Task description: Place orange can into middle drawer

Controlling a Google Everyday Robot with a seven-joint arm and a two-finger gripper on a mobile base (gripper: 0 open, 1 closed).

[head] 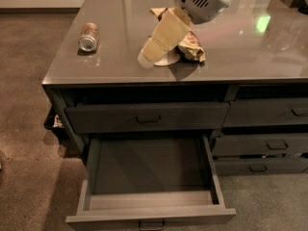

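The orange can (88, 36) lies on its side on the counter (231, 52), near the left edge and well apart from everything else there. One shiny metal end faces the front, so its long axis runs roughly front to back. The tool (148, 57) hangs over the middle of the counter, slanting down to the left, with its tip well above the level of a small white dish (169, 59) and a crinkled brown snack bag (192, 48). It is well to the right of the can. I cannot tell whether the tool is released or clenched, and nothing can be seen held in it. The middle drawer (149, 214) is pulled far out below the counter's front, its dark floor bare, while the drawer above it (147, 117) is closed.

The can looks light and stiff, though I cannot tell if it is full. An empty one would have thin walls that dent under a hard squeeze. Its printed side is smooth and probably slippery, and lying down it is likely to roll sideways if nudged. The best hold seems to be across the round body at mid-length, coming from above and closing on the two curved sides. The metal ends offer only narrow rims that would slip. A moderate, even squeeze should carry it, and the wide, deep drawer leaves plenty of room to set it down.
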